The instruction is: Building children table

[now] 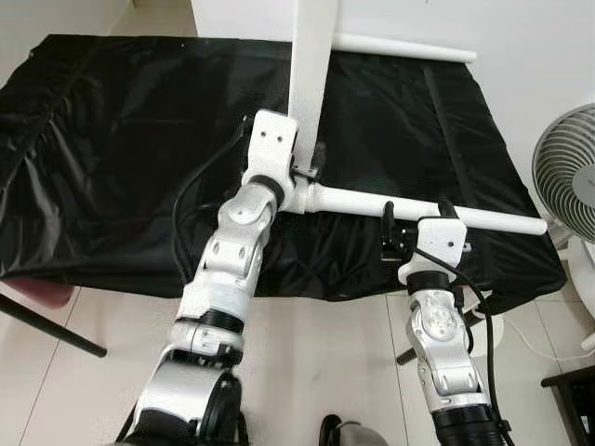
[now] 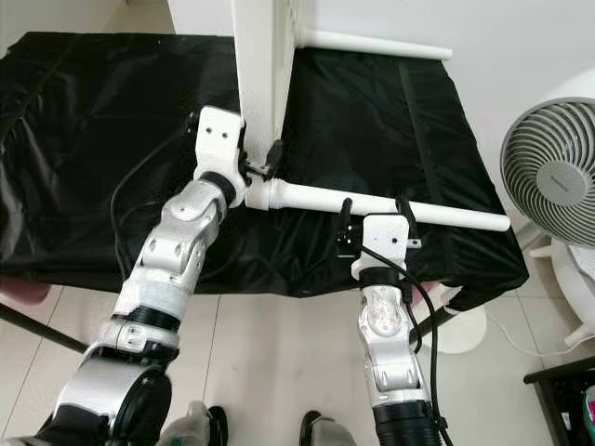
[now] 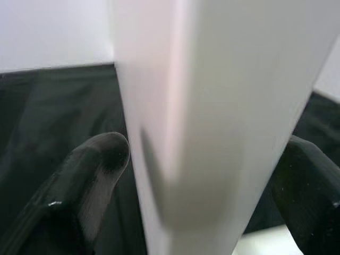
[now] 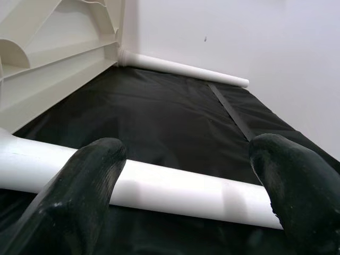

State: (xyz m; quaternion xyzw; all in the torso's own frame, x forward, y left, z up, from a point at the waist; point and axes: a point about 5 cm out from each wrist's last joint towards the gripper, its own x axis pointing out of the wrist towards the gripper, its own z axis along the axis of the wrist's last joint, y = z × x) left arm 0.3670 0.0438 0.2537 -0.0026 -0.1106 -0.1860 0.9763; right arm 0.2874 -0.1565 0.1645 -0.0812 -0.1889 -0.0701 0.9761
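Two white table legs are projecting from a white plastic tabletop (image 1: 311,56) that is standing on edge on a bench draped in black cloth (image 1: 112,158). The near leg (image 1: 437,210) is lying level just above the cloth, running from the tabletop's lower corner toward the robot's right. The far leg (image 1: 404,47) is lying along the back of the bench, against the white wall.

The left gripper (image 3: 202,175) is reaching to the tabletop's near edge, just above the socket of the near leg. Its jaws are spread, one black finger (image 3: 87,180) on each side of the panel edge; whether the pads are actually pressing on the plastic appears uncertain, as the wrist view is close and blurred.

The right gripper (image 4: 188,186) is positioned at the near leg, about midway along its length. Its jaws are spread wide, with the fingertips (image 4: 87,175) sitting in front of the tube and not closing on it.

A white pedestal fan (image 2: 558,181) is standing on the tiled floor (image 1: 325,362) beside the bench, on the robot's right.
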